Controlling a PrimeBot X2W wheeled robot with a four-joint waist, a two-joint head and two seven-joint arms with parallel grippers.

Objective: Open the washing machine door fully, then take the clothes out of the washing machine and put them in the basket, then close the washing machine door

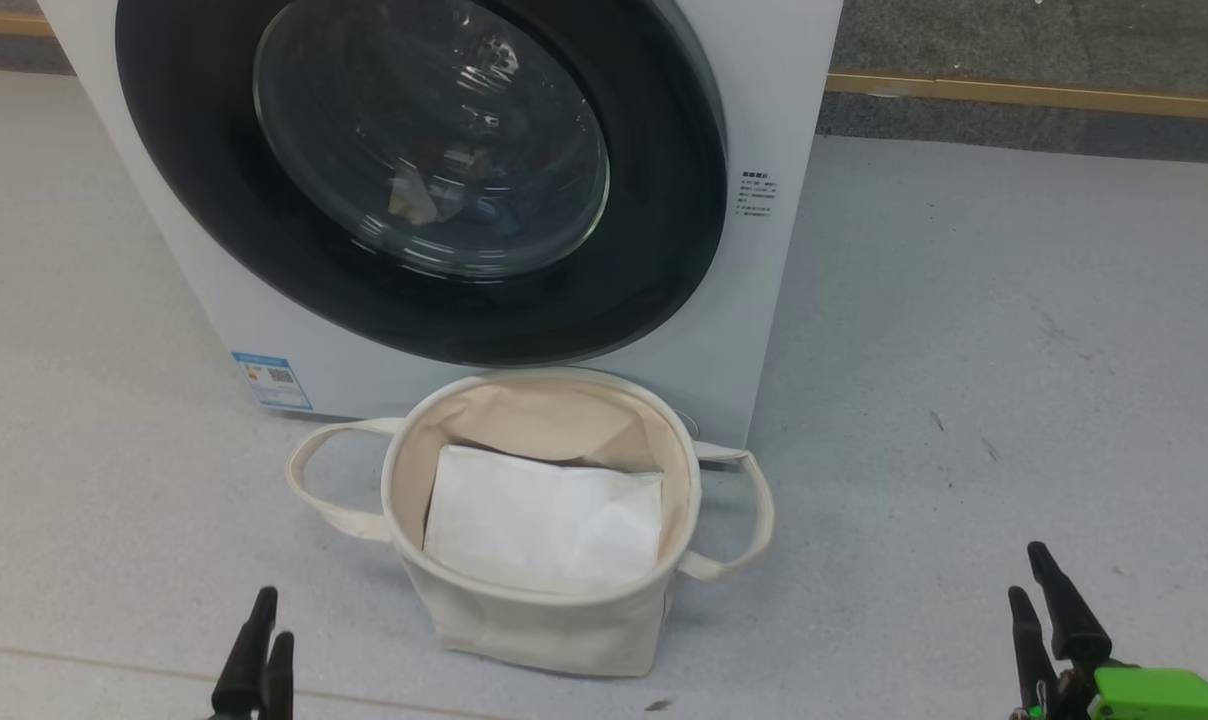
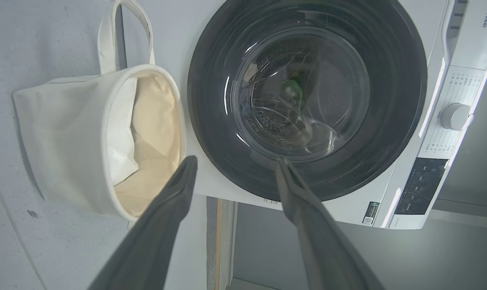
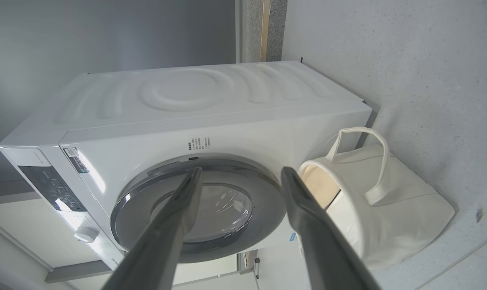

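The white washing machine (image 1: 779,120) stands ahead with its round black washing machine door (image 1: 194,210) shut against the front. A pale scrap, perhaps the clothes (image 1: 412,203), shows dimly through the glass window. The cream canvas basket (image 1: 524,625) sits on the floor just in front of the machine, a flat white sheet (image 1: 544,520) inside it. My left gripper (image 1: 272,620) is low at the left and my right gripper (image 1: 1026,572) low at the right, both short of the basket. In the wrist views the left gripper (image 2: 236,161) and right gripper (image 3: 242,171) are open and hold nothing.
Grey speckled floor (image 1: 1014,350) spreads to both sides of the basket. A wall base with a wooden strip (image 1: 1034,95) runs behind the machine. The control panel and white dial (image 2: 455,117) sit along the machine's top edge.
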